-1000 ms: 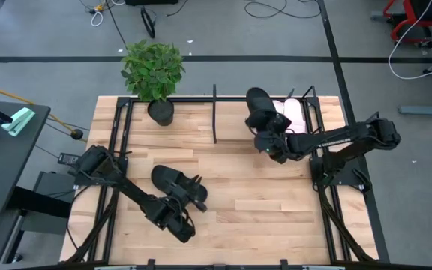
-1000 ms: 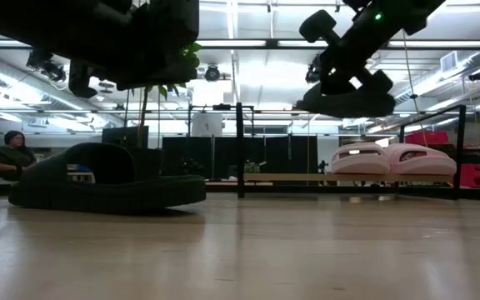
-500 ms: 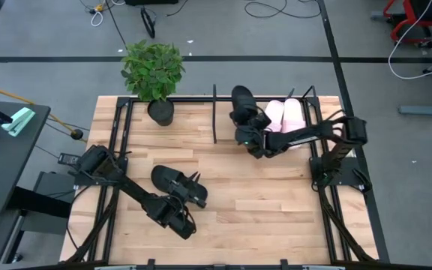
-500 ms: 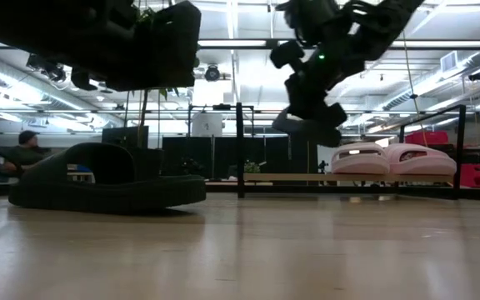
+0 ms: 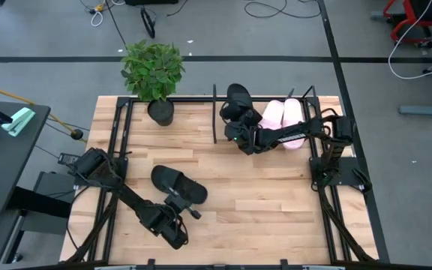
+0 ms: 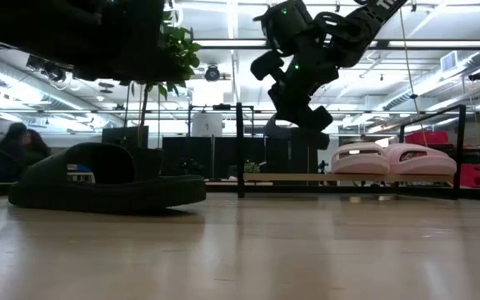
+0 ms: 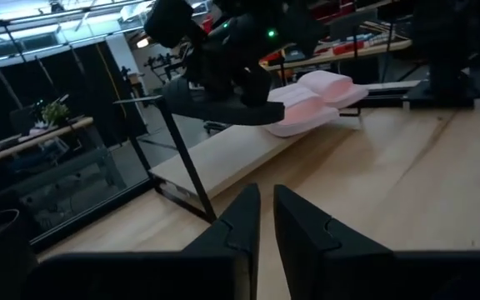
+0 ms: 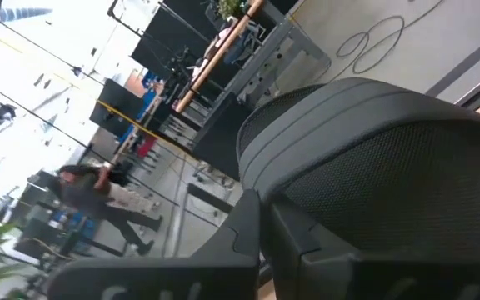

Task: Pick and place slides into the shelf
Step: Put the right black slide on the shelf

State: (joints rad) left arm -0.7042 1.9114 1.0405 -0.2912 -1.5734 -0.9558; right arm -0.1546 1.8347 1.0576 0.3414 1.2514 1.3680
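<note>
Slides are being shelved one at a time: two pink slides [image 5: 285, 116] already lie side by side at the right end of the shelf [image 5: 215, 112], and a black slide [image 5: 238, 99] is held aloft over the shelf beside them, clamped in the closed right pincer [image 5: 240, 135]. Lowering and release are called for next, probably into the free space left of the pink pair. The other black slide [image 5: 178, 185] rests on the counter [image 5: 261, 187], just beside the left pincer [image 5: 193, 213], whose fingers [image 7: 238, 218] are nearly closed on nothing.
</note>
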